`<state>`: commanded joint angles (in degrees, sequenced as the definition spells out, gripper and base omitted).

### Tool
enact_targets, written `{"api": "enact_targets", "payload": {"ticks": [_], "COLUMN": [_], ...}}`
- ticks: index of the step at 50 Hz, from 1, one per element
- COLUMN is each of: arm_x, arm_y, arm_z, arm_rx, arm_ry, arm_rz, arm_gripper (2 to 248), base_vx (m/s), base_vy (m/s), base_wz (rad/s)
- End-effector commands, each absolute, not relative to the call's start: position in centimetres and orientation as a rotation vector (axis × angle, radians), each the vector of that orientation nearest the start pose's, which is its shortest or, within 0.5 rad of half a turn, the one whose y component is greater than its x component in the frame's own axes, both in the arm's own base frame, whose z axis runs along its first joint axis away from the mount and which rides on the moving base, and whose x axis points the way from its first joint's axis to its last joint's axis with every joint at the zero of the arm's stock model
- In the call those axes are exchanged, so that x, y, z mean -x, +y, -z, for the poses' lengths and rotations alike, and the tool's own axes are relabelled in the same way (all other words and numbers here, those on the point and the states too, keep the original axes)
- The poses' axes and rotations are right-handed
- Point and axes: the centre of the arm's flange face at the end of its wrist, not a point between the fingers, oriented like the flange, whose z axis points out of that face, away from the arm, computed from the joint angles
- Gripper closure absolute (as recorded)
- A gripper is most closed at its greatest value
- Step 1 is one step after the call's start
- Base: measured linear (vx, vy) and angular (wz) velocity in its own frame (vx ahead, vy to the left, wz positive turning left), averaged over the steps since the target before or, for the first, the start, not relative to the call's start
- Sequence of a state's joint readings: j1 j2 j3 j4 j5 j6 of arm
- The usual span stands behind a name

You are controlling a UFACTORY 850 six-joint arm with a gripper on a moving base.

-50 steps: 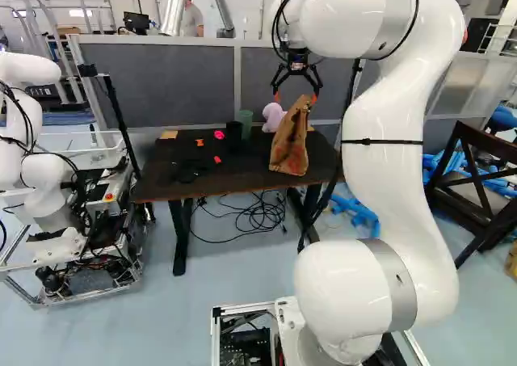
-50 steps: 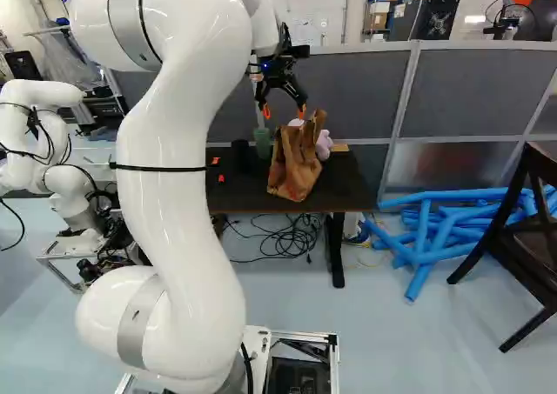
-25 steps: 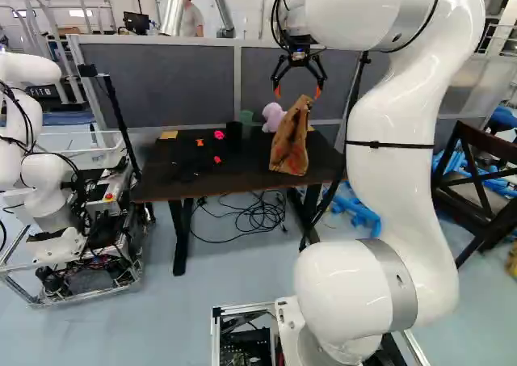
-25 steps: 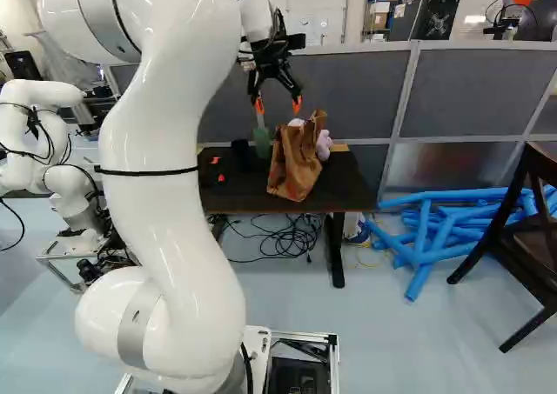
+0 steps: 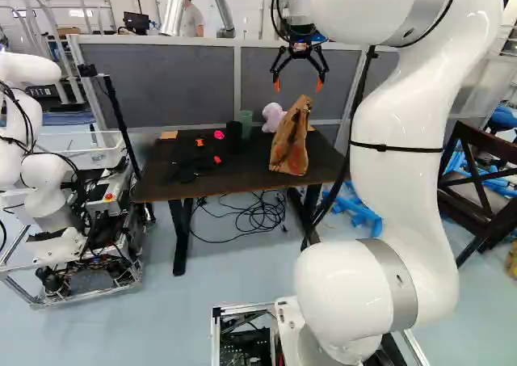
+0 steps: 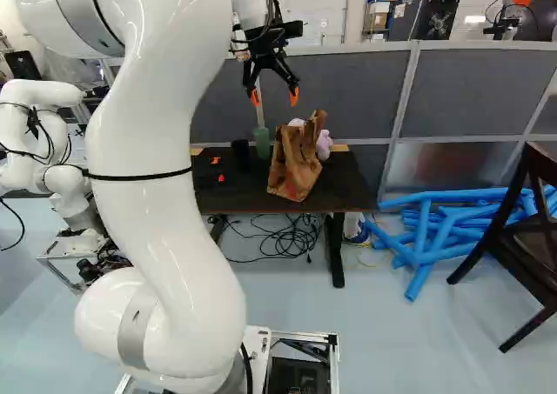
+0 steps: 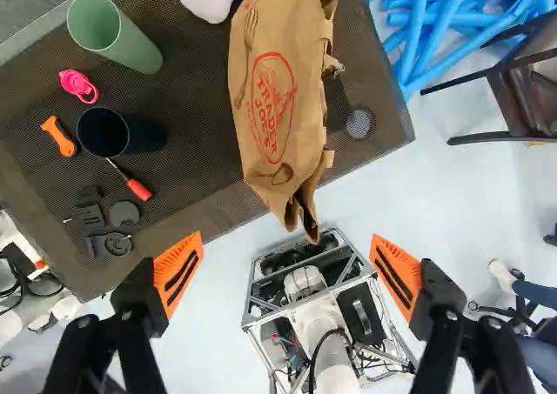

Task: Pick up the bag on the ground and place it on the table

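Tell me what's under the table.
A tangle of black cables lies on the floor under the table; its top hides whatever may be farther back.

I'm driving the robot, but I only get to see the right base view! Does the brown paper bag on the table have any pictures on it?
Observer: Yes, the wrist view shows a red design printed on the brown paper bag.

Operator: Cool! What's showing in between my robot's fingers?

Observer: The wrist view shows a silver-framed robot base below, between the open, orange-padded fingers.

Operator: Is there anything on the table that I'm missing?

Observer: Yes, the wrist view shows a bright pink piece with a ring on the dark tabletop, near a dark round cup.
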<state>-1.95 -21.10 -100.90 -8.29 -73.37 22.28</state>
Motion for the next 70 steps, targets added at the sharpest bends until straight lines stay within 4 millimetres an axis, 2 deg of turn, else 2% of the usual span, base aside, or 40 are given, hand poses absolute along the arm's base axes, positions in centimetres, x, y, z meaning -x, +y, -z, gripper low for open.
{"api": "enact_targets", "payload": {"ticks": [31,70], "arm_x": [-59.57,-59.57], "arm_y": [-3.27,-3.27], "arm_z": [-71.15,-71.15], "arm_rx": [3.191,3.191], "arm_ry": [0.629,0.629], "arm_rz": [0.22,0.22], "arm_gripper": [3,3], "base_vx": [-0.017,-0.137], "base_vy": [0.001,0.001], "base_wz": [0.001,0.008]}}
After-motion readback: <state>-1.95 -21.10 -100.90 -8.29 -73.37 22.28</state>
